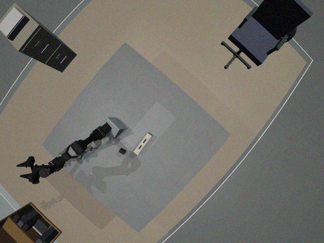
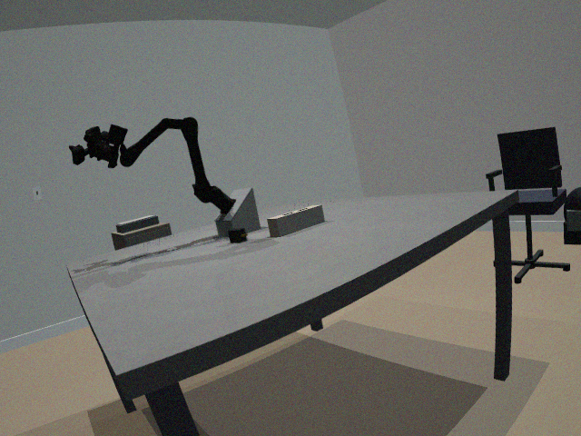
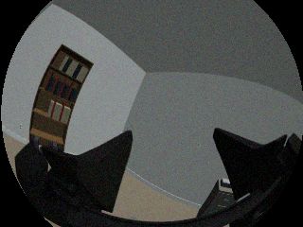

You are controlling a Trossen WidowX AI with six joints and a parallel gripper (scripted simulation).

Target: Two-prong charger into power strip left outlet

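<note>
The small black charger (image 1: 122,151) (image 2: 237,234) lies on the grey table (image 1: 170,169) (image 2: 281,267), between the arm's base and the near end of the power strip. Its prongs cannot be made out clearly. The long cream power strip (image 1: 148,136) (image 2: 296,222) lies beside it, with two dark outlets on top; nothing is seen plugged in. My gripper (image 1: 18,170) (image 3: 174,134) is open and empty, its fingers wide apart. It is raised high, far from the charger and strip, and points away from them. The wrist view shows neither charger nor strip.
The arm's grey wedge-shaped base (image 1: 115,125) (image 2: 243,211) stands on the table near the charger. A dark filing cabinet (image 1: 48,48) (image 3: 219,200), a bookshelf (image 1: 11,227) (image 3: 57,99) and an office chair (image 1: 256,32) (image 2: 530,159) stand around the table.
</note>
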